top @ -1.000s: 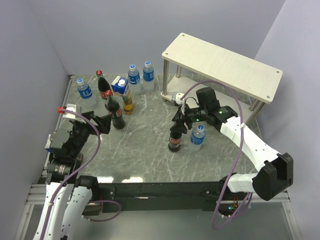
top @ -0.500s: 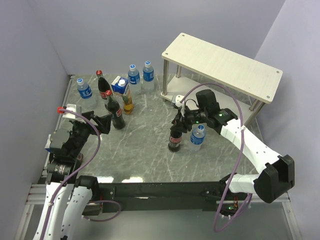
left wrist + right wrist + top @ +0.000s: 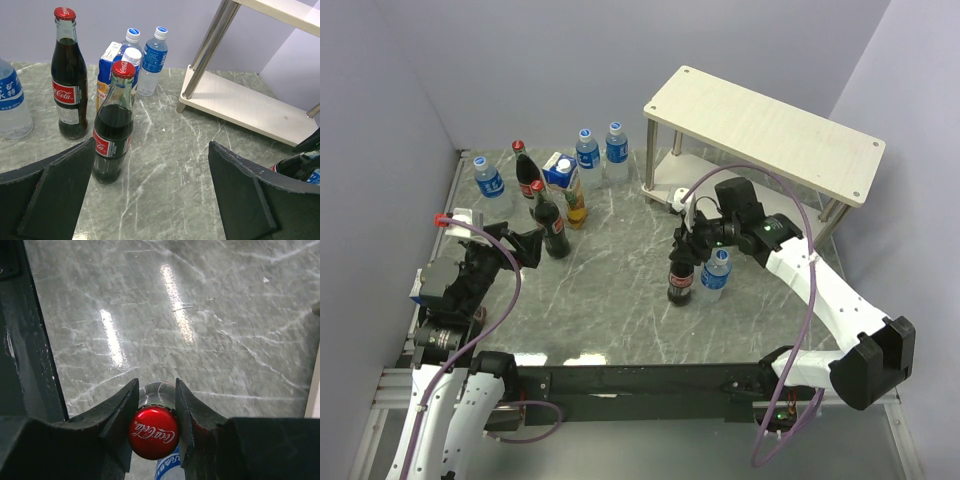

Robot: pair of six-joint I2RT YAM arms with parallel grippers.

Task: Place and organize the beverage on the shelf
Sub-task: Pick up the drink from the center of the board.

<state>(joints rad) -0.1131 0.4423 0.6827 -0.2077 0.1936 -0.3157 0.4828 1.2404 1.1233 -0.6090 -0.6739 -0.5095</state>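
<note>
**Operator:** What did we record for the right tool (image 3: 687,244)?

**Checker:** We recorded it clenched on the neck of one cola bottle (image 3: 679,284), directly under the red cap (image 3: 153,432). In the right wrist view one finger pressed the glass from each side.

**Operator:** And the bottle's axis?

**Checker:** It was upright, with the long axis vertical. We could not tell whether its base rested on the tabletop (image 3: 610,300) or hung just clear of it.

**Operator:** Which way did the shelf (image 3: 765,132) lie?

**Checker:** It lay near, beyond the bottle and toward the right arm's own right. The lower board (image 3: 245,107) showed an open long side toward the bottle. We could not tell whether the bottle would fit upright beneath the upper board.

**Operator:** Were there obstructions?

**Checker:** One water bottle (image 3: 715,274) stood just beside the held bottle, on the shelf side. We judged that a straight lift was needed before any travel toward the shelf, or the load could knock it over.

**Operator:** And the left tool (image 3: 526,246)?

**Checker:** It was released, with the jaws wide, and hovered near the other drinks (image 3: 560,185) at the far left, well apart from the shelf. The right arm was the nearer one.

**Operator:** What of the surface and the room?

**Checker:** The tabletop was glossy grey marble pattern, which we judged slippery under glass. No drink stood on the upper board. The lower board was partly hidden.
</note>
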